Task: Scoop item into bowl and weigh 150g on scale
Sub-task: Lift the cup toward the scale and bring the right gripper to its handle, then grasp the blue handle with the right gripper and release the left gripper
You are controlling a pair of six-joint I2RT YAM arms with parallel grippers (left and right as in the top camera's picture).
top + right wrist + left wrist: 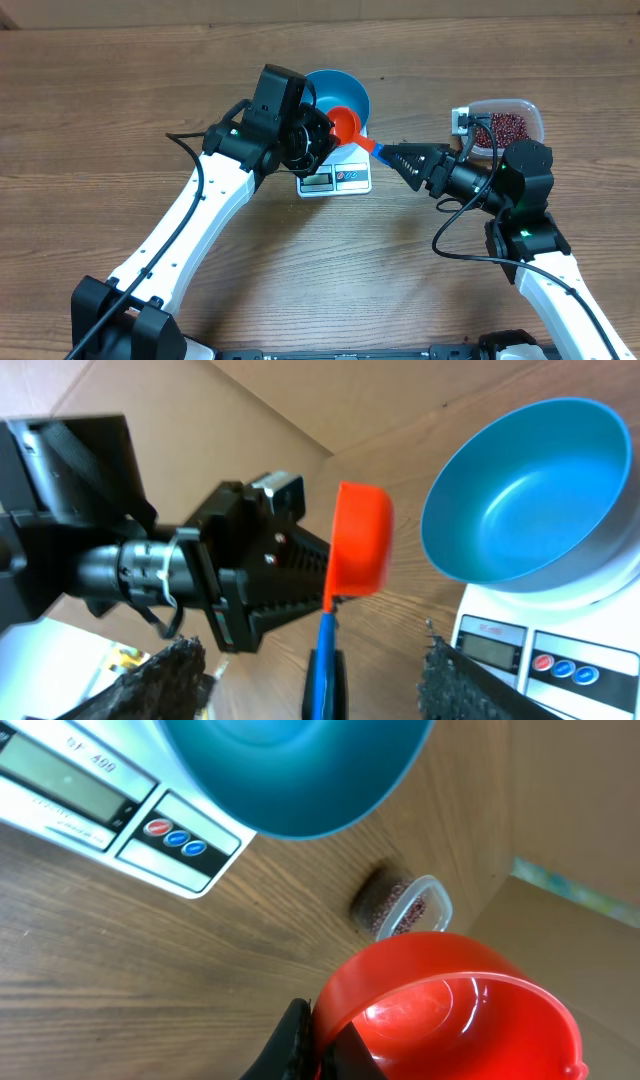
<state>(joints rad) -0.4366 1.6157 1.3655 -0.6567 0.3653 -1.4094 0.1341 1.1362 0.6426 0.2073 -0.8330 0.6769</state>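
Two tools are meeting at one small red plastic scoop (pixel 346 124), which is hanging just above the near rim of the round deep blue bowl (pixel 330 85). The left tool (pixel 322 130) is pinching the rim of the red cup, jaws closed on it. The right tool (pixel 391 155) is standing astride the scoop's blue handle (pixel 322 655). Its fingers (pixel 175 680) are parted, with a gap showing on each side.

The bowl is sitting empty on the flat white rectangular kitchen scale (pixel 335 181). The small dark red-brown beans (pixel 508 125) are lying in a clear rounded plastic tub (pixel 532 108) on the wooden counter (pixel 300 280), well apart from the bowl and close by the right arm.

Key relation: the handle's long axis is running from the cup straight toward the right tool, so the right arm is nearer both handle and tub.

Judgement: a handover is under way, and the right jaws are needing to close before the left lets go.
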